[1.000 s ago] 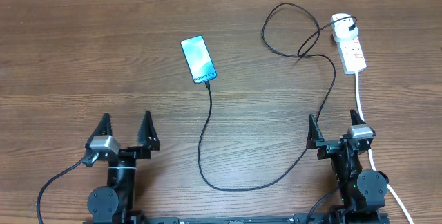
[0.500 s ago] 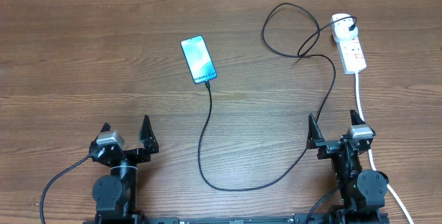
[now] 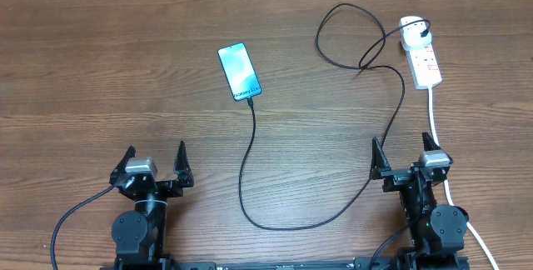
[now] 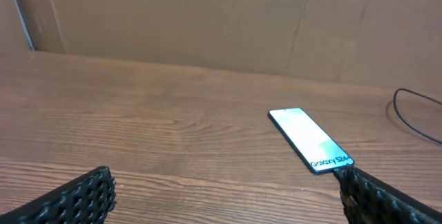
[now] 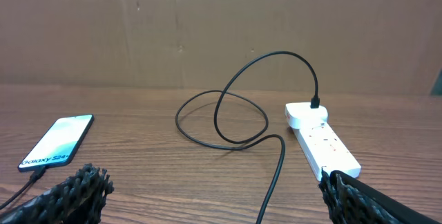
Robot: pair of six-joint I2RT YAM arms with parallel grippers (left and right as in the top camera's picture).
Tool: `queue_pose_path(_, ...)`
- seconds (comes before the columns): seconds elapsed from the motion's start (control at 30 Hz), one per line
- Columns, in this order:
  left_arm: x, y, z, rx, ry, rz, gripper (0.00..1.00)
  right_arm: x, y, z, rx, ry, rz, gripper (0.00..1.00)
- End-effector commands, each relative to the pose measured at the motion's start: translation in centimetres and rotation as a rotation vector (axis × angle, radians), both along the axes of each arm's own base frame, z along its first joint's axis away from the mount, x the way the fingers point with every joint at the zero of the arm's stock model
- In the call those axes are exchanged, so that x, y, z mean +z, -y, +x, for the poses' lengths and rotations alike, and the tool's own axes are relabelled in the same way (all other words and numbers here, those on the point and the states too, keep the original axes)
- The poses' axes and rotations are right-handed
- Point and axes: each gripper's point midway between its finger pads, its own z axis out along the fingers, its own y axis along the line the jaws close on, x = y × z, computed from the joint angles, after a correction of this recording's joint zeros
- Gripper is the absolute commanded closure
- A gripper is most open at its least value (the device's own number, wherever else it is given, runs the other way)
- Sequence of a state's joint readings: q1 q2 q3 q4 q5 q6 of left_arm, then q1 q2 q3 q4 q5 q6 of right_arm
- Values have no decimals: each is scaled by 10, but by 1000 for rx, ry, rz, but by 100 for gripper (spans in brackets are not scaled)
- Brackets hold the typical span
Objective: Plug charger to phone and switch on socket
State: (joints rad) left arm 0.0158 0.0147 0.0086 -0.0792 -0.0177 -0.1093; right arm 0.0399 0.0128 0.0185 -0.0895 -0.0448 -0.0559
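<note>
At the near edge of the table [image 3: 83,70], the left gripper [image 3: 156,152] hovers well above the wood with its jaws spread wide and nothing between them. Well to its right, the right gripper [image 3: 400,145] is likewise wide apart and empty, pointing away across the wood. The white cord [image 3: 435,116] passes just beside the right gripper's outer finger and runs on past the arm's base. Between the two arms the charger [image 3: 246,170] sags in a long bend toward the near edge. One branch climbs straight up to the phone [image 3: 240,72], where the plug tip meets the phone's near end and looks seated. The phone lies flat, screen up and lit, slightly left of the table's middle and turned a little off square. The charger's other branch rises past the right gripper, curls into a loose loop and ends at the adapter [image 3: 410,28]. That adapter sits in the far end of the socket [image 3: 423,60], which lies at the far right. Whether its switch is on cannot be told.
</note>
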Motion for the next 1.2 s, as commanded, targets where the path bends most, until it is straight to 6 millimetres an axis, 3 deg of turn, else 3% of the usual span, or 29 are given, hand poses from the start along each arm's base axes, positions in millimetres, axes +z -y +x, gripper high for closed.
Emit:
queue_pose_path(0.0, 1, 2, 0, -19, 6, 36, 1, -1, 0, 0, -3, 5, -4, 0)
queue_pose_path(1.17, 1, 2, 0, -17, 8, 15, 0, -1, 0, 0, -2, 6, -4, 0)
